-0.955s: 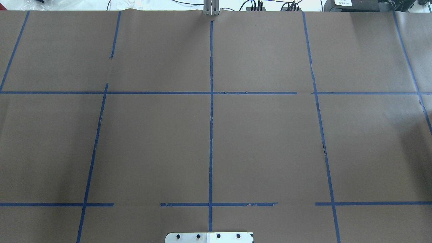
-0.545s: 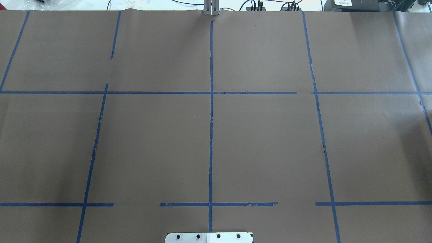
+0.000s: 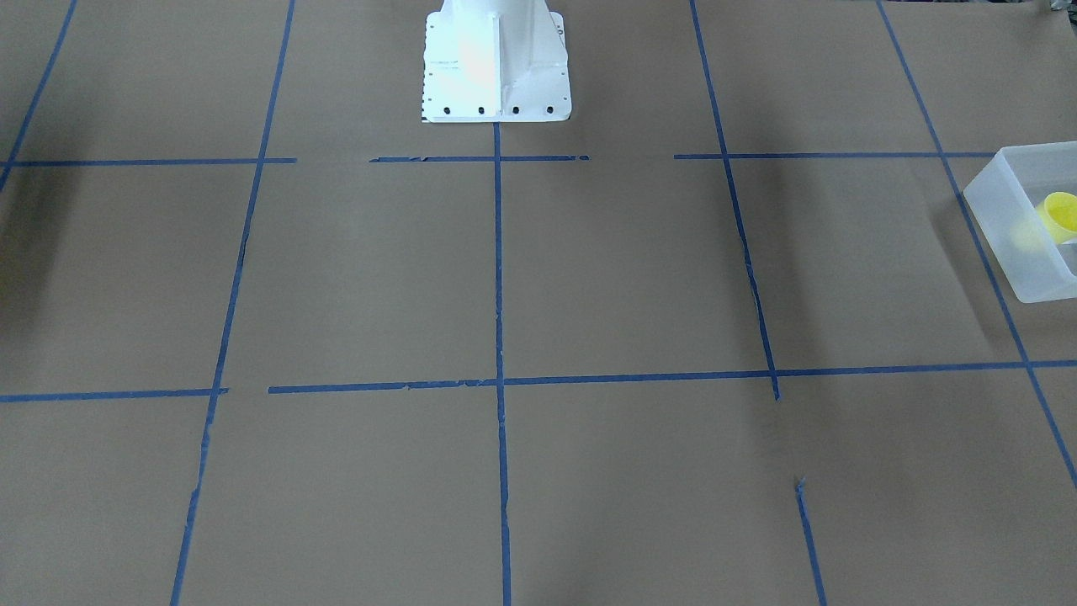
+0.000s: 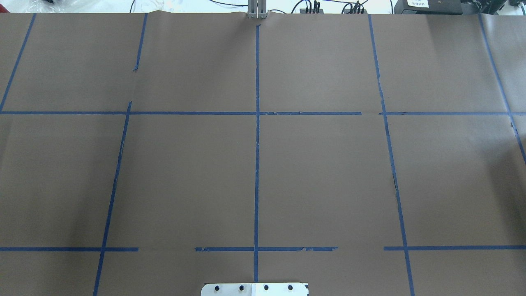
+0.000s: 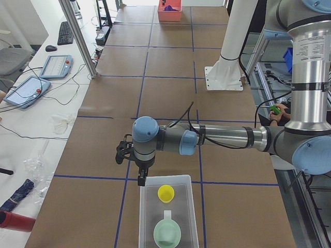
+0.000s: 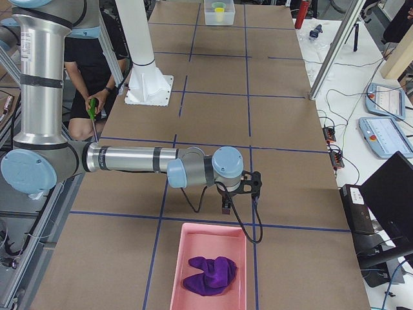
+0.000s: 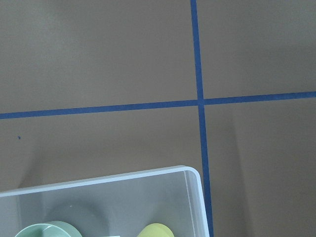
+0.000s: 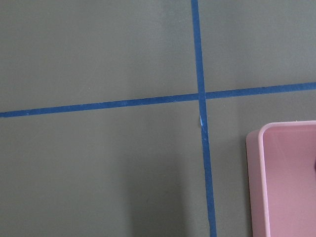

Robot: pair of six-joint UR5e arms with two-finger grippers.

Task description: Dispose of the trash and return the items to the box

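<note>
The frosted-white box (image 5: 168,214) stands at the table's left end. In it are the yellow cup (image 5: 166,193) and the mint-green bowl (image 5: 167,233). The box (image 3: 1020,227) and the cup (image 3: 1062,215) also show at the front-facing view's right edge. The left wrist view shows the box's corner (image 7: 191,174), the bowl's rim (image 7: 49,229) and the cup's rim (image 7: 158,231). My left gripper (image 5: 140,179) hangs over the box's far edge; I cannot tell if it is open or shut. My right gripper (image 6: 226,208) hangs just beyond a pink bin (image 6: 210,268) that holds a crumpled purple cloth (image 6: 210,274); I cannot tell its state.
The white robot pedestal (image 3: 495,63) stands at the table's robot side. Blue tape lines cross the brown table cover (image 4: 320,172). The pink bin's corner (image 8: 284,177) shows in the right wrist view. A person (image 6: 97,71) sits behind the robot. A red bottle (image 5: 15,219) lies off the table.
</note>
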